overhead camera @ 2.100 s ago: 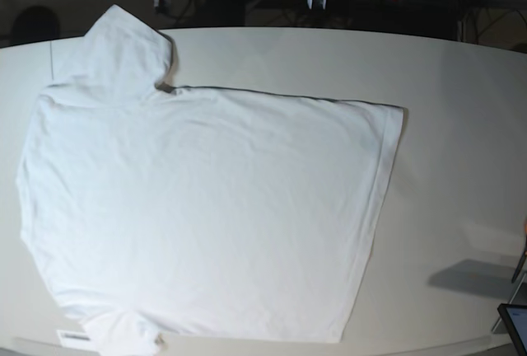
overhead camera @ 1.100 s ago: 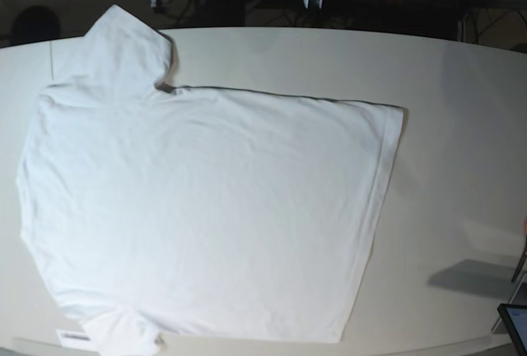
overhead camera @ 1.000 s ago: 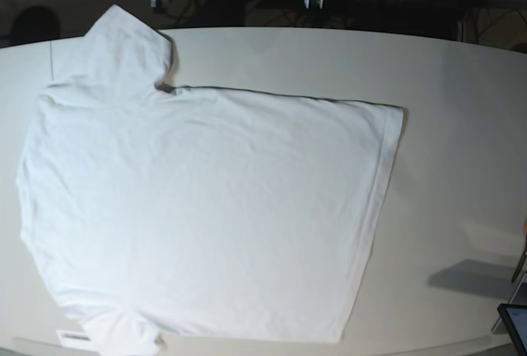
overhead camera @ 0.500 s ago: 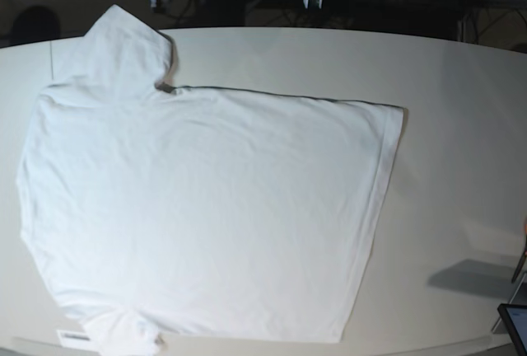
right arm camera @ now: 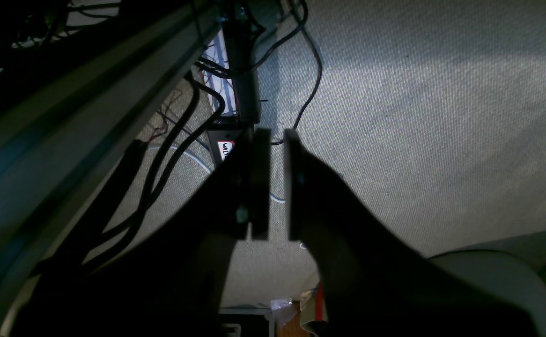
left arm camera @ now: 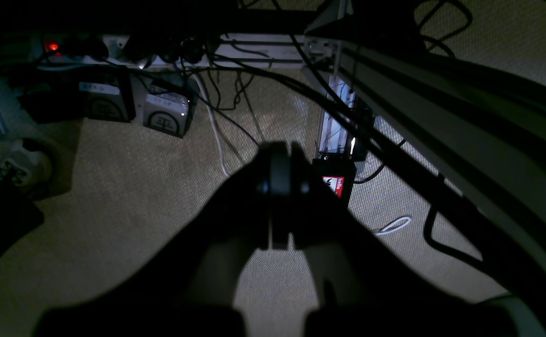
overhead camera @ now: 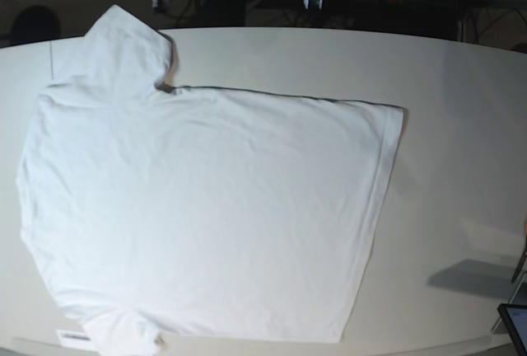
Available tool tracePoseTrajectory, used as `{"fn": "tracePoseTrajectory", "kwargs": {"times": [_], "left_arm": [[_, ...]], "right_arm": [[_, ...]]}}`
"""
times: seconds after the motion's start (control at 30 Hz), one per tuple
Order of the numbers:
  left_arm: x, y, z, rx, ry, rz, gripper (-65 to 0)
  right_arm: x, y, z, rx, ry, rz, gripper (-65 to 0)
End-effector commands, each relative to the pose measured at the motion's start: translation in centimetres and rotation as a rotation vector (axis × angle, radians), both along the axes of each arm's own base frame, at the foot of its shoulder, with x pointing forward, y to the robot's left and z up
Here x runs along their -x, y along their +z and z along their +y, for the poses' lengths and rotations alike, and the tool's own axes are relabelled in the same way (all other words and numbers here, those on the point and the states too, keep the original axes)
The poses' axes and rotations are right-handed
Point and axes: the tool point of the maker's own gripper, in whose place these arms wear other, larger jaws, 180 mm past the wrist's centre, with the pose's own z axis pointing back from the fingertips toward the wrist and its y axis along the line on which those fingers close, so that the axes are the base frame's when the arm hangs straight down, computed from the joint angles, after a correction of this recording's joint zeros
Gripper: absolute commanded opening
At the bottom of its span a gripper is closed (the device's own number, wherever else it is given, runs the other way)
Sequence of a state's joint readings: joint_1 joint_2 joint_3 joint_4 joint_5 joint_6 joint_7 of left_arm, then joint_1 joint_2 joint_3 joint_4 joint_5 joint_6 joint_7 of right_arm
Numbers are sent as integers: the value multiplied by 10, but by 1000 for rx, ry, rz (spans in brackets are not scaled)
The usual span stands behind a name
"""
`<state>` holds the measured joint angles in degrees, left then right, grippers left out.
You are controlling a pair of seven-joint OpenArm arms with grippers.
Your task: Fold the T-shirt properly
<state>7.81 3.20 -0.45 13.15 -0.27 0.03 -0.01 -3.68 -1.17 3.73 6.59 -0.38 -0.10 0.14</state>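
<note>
Base view: high above, facing steeply down on the table [overhead camera: 445, 67], whole shirt [overhead camera: 206, 216] in frame. Both wrist views: low beyond the far edge, aimed down at carpet [right arm camera: 418, 117] (cables too), sharing the red-labelled black box [left arm camera: 334, 180].

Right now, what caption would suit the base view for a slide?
Plain white cotton T-shirt spread flat and unfolded on the smooth white tabletop, one short sleeve pointing toward the far edge.
</note>
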Motion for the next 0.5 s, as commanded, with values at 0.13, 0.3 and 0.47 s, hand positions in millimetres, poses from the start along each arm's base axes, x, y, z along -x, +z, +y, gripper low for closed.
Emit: {"fn": "tracePoseTrajectory", "kwargs": {"times": [0.13, 0.3, 0.47], "left_arm": [[0, 0, -1, -1, 3, -7, -637], [-1, 0, -1, -1, -9, -9, -638], [0, 0, -1, -1, -10, -7, -643]], "right_arm": [[0, 0, -3, 7, -3, -6, -593], [-1, 0, -3, 7, -3, -7, -593], [-5, 0, -3, 9, -2, -19, -593]]}}
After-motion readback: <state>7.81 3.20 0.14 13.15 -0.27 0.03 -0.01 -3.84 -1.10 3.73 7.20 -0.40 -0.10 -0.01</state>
